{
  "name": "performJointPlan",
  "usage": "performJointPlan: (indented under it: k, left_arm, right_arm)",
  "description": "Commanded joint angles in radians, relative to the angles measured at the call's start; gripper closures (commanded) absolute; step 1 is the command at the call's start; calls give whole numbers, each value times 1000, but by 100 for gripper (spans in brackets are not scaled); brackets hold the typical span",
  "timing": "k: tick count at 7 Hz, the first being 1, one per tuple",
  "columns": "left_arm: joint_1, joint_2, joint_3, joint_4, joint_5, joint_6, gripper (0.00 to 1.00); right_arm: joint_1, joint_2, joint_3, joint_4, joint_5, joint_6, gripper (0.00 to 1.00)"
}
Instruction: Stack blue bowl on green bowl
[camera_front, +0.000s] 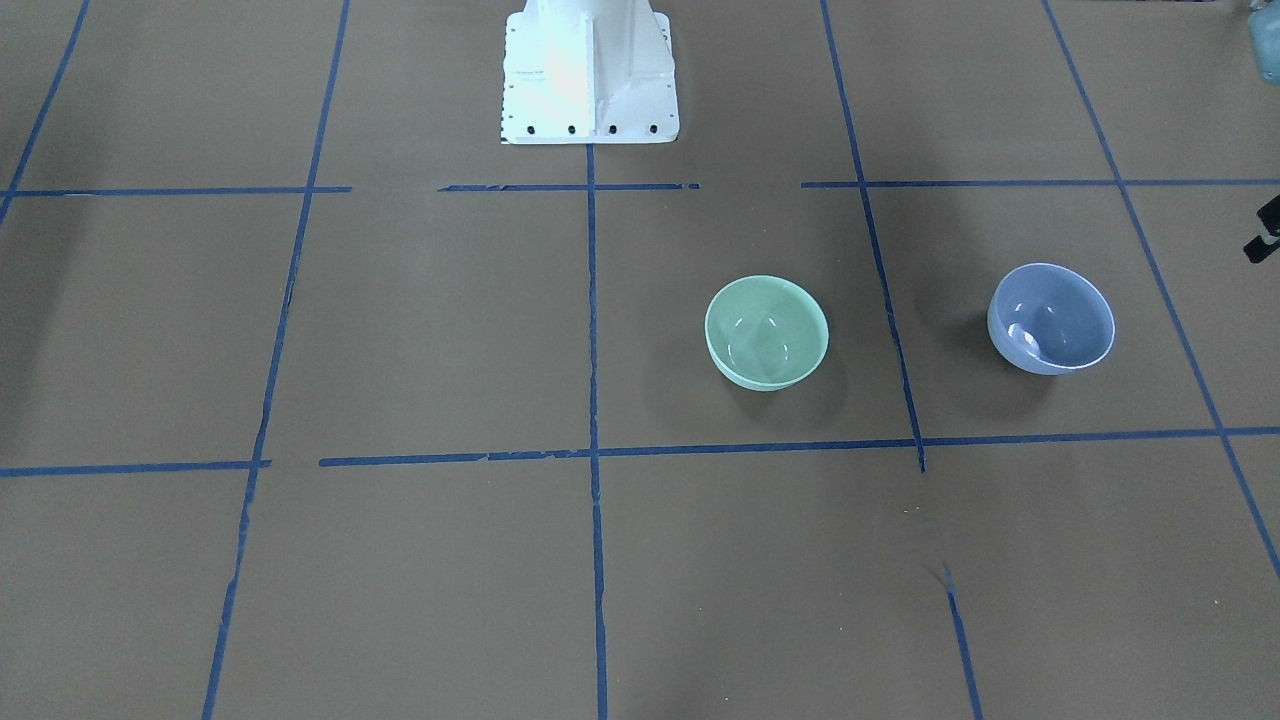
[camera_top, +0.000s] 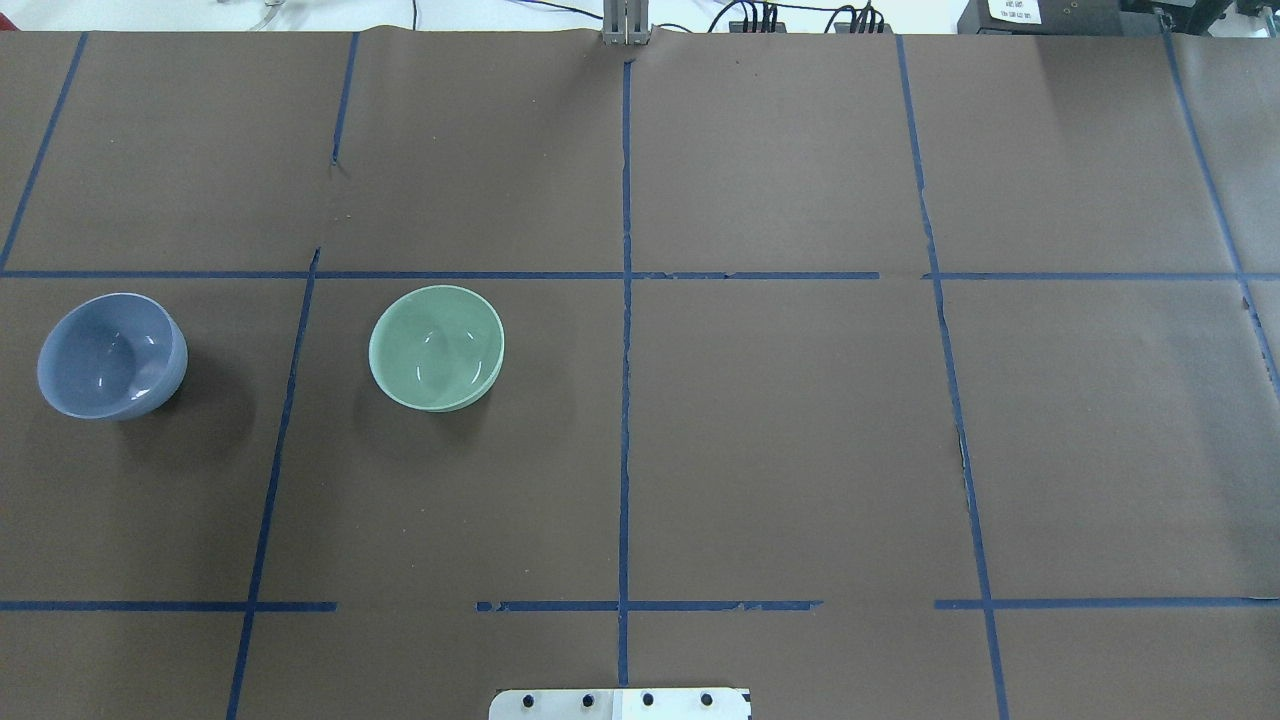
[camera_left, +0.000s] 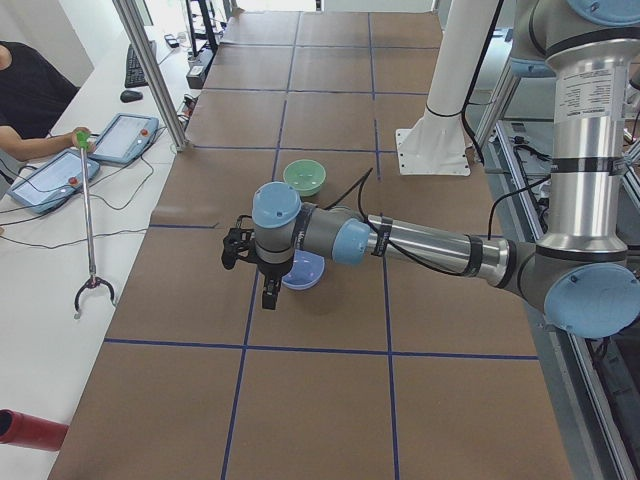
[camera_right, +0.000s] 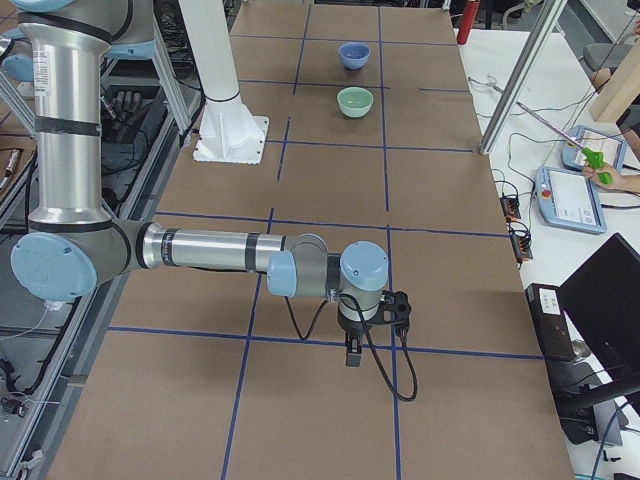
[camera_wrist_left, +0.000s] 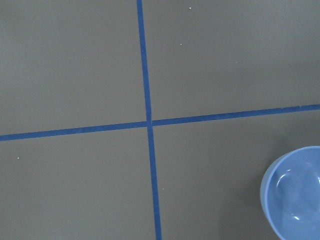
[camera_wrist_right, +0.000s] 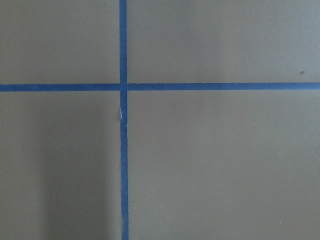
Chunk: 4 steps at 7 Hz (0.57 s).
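The blue bowl (camera_front: 1050, 320) stands upright on the brown table, on the robot's left side; it also shows in the overhead view (camera_top: 110, 355) and at the lower right of the left wrist view (camera_wrist_left: 295, 200). The green bowl (camera_front: 766, 332) stands upright about one bowl width away from it, nearer the table's middle (camera_top: 436, 347). Both bowls are empty. My left gripper (camera_left: 268, 292) hangs above the table beside the blue bowl (camera_left: 305, 272); it is open. My right gripper (camera_right: 352, 355) hangs over the far right of the table, far from both bowls; it is open.
The white robot base (camera_front: 588, 75) stands at the table's robot side. Blue tape lines (camera_top: 625, 350) divide the table into squares. Operators with tablets (camera_left: 55, 180) sit along the far edge. A grabber stick (camera_left: 88, 230) and a red cylinder (camera_left: 30, 430) lie there.
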Motion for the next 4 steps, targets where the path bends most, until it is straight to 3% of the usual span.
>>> performJointPlan:
  k: [1, 3, 4]
  left_arm:
    - [150, 42, 107, -352, 9, -296, 0]
    - [259, 25, 203, -480, 115, -396, 0]
    - [273, -2, 238, -485, 115, -400, 0]
  right_arm:
    - [0, 0, 0, 0, 1, 0, 0]
    - [0, 0, 0, 0, 1, 0, 0]
    - [0, 0, 0, 0, -1, 0, 0]
